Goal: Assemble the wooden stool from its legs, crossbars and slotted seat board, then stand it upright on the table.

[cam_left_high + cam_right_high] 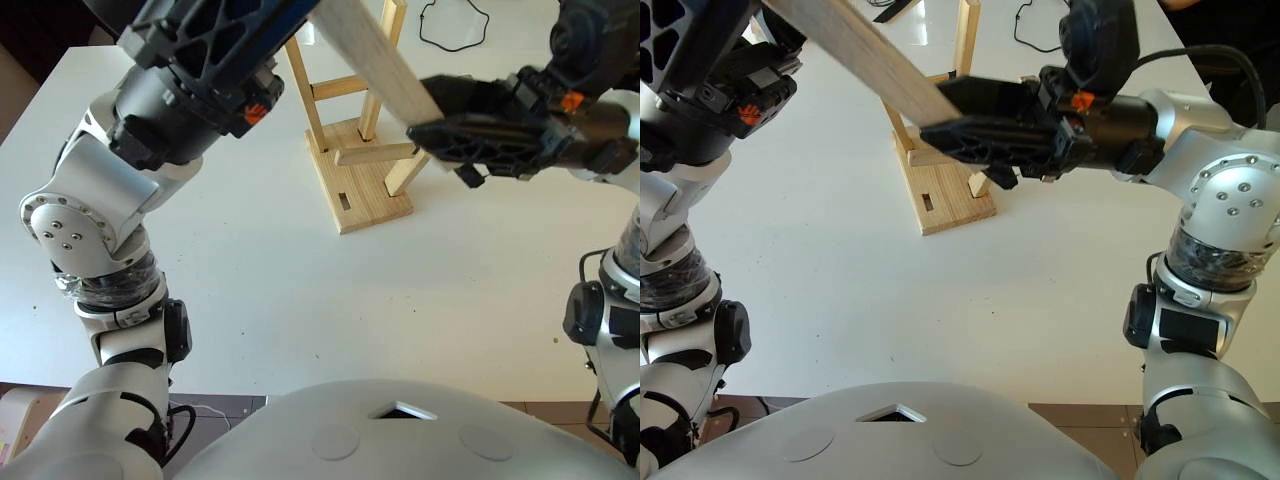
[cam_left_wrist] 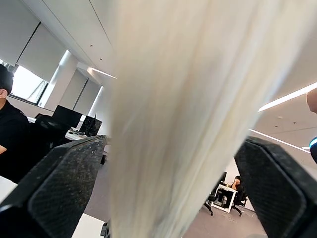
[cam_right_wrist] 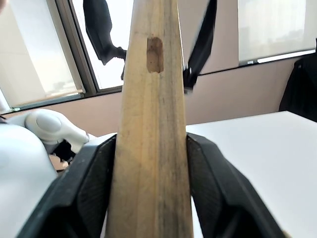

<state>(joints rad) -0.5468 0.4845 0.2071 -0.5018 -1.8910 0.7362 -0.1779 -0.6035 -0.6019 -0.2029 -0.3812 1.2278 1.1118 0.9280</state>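
A long pale wooden leg [image 1: 372,58] hangs slanted above the table, held at both ends. My left gripper [image 1: 270,20] is shut on its upper end, the blurred wood running between its black fingers [image 2: 59,193]. At the lower end my right gripper [image 1: 425,118] is shut on it, pads [image 3: 89,193] pressed to both sides, a mortise slot [image 3: 155,54] showing above them. Beneath, the slotted seat board [image 1: 362,200] lies flat on the white table [image 1: 300,300] with upright legs [image 1: 305,90] and crossbars [image 1: 340,88] standing in it.
A black cable [image 1: 455,25] loops on the table behind the stool. Open white tabletop stretches in front of the seat board toward the near edge, and to the left of it.
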